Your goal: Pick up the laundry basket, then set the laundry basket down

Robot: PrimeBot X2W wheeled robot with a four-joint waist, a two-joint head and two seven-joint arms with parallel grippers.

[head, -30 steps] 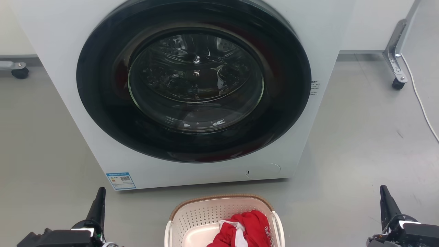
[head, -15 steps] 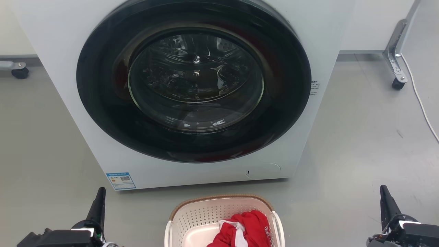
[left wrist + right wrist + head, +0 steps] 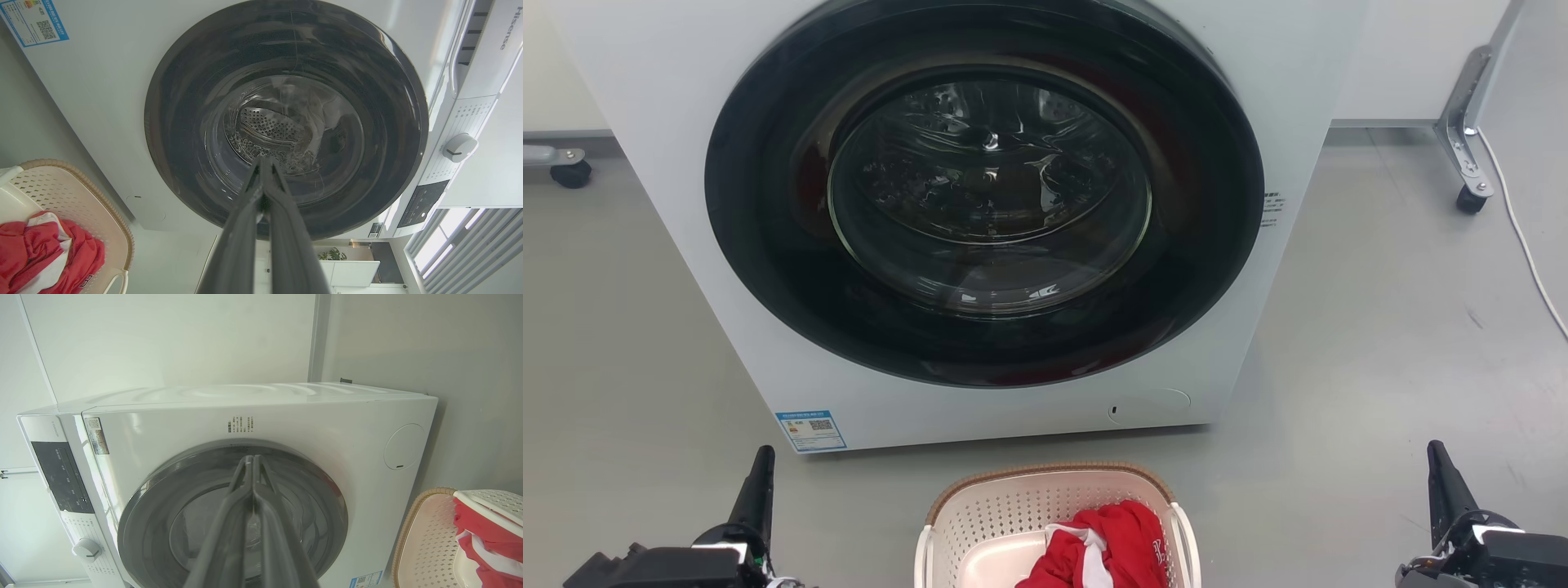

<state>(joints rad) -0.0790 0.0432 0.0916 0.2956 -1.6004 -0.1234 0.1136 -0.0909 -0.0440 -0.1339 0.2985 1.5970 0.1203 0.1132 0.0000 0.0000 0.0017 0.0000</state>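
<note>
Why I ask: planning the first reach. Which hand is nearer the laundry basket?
Left. The left hand is left of the laundry basket, not touching; the right hand is farther out on its right.

Head above, wrists low — shared washer (image 3: 988,196)

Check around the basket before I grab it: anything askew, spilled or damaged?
Nothing stands out. The laundry basket sits level on the floor before the washing machine, whose door is shut. The red garment lies inside it, nothing spilled. The left gripper and right gripper are shut, off to either side, clear of it.
</note>
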